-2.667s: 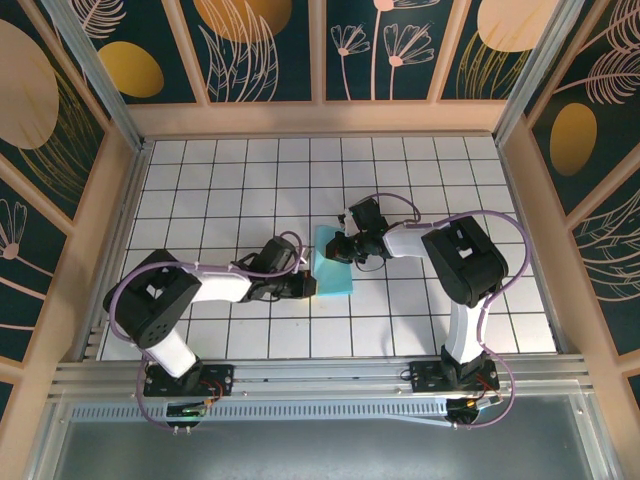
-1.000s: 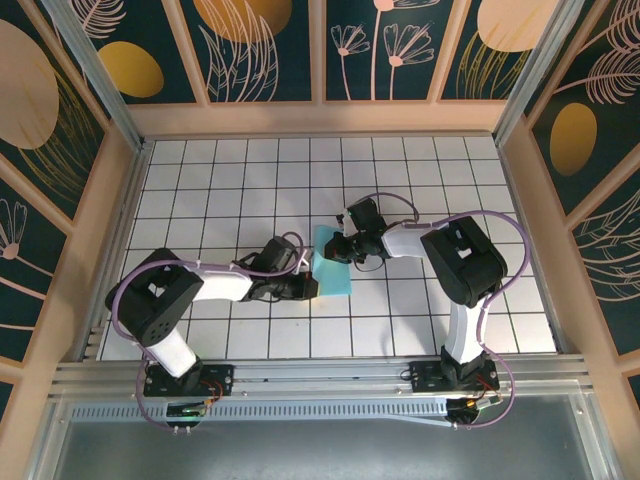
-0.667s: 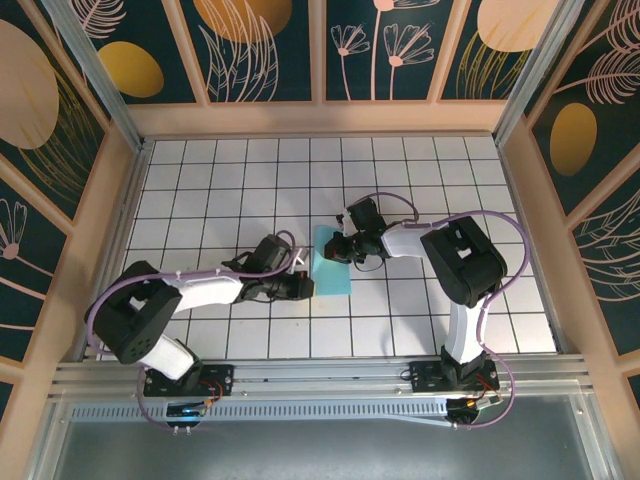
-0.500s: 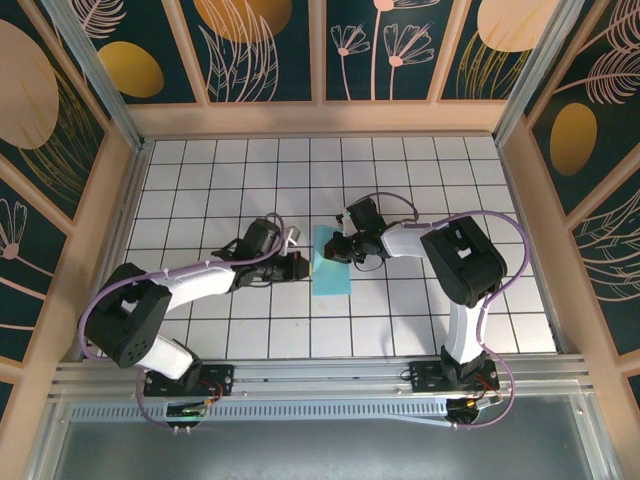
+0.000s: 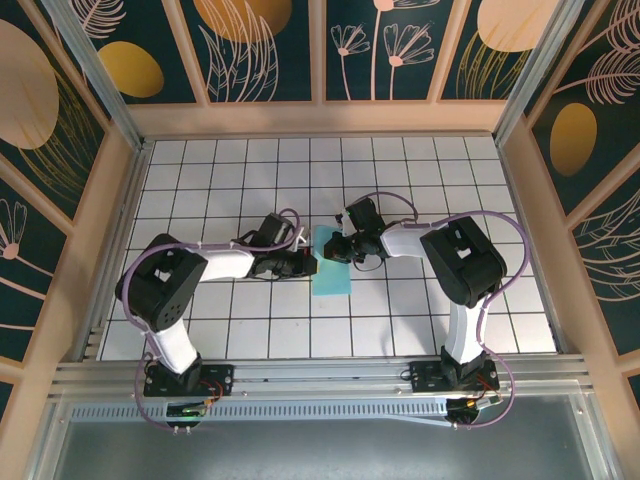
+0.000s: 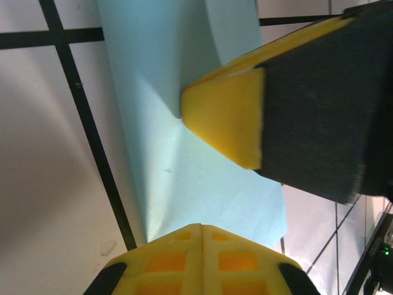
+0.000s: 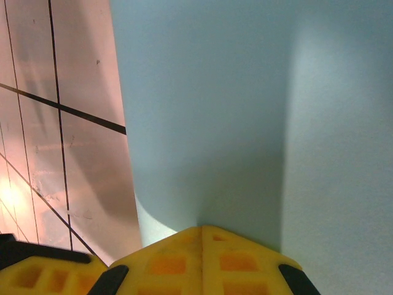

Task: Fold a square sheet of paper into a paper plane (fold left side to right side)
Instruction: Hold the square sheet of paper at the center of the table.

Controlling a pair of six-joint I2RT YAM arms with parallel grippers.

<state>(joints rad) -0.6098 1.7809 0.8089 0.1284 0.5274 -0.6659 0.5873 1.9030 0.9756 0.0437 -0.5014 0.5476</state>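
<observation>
While right hand (image 5: 340, 247) stays closed on square sheet of paper (image 5: 332, 278), left hand (image 5: 305, 263), closed too, back alongside

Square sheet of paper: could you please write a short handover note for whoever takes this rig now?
Left tool: shut, tip at the left edge of the square sheet of paper.
Right tool: shut, tip on its far part.
The sheet lies on the tiled table.
Done: apparently the left-to-right fold, as it looks like a narrow strip.
Left: all the plane's folds.
</observation>
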